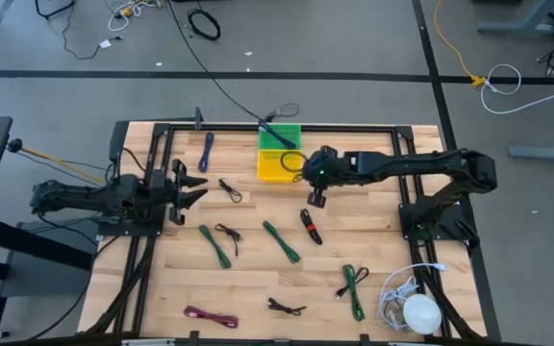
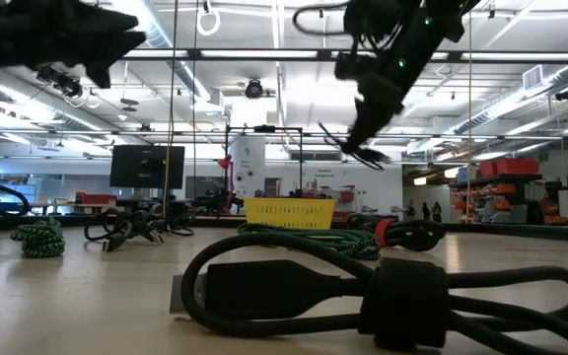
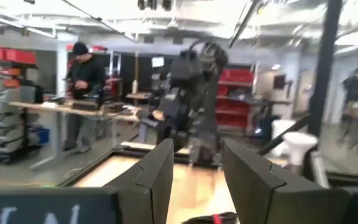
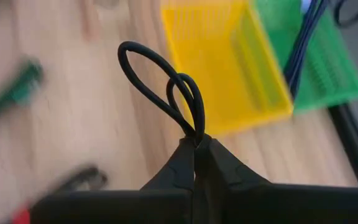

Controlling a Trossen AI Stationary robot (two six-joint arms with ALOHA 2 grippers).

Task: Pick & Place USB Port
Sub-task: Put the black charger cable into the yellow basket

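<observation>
Black loops of a bundled cable (image 4: 166, 87) stick out from the right gripper (image 4: 196, 146), whose fingers are pinched tight on it in the air just beside the yellow basket (image 4: 222, 68). The left gripper (image 1: 188, 186) is moving at the table's (image 1: 258, 279) left side, fingers parted around nothing.

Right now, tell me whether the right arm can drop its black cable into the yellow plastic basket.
Probably yes: the right gripper, shut on the black cable loop, hangs beside the yellow plastic basket, nothing between.
</observation>
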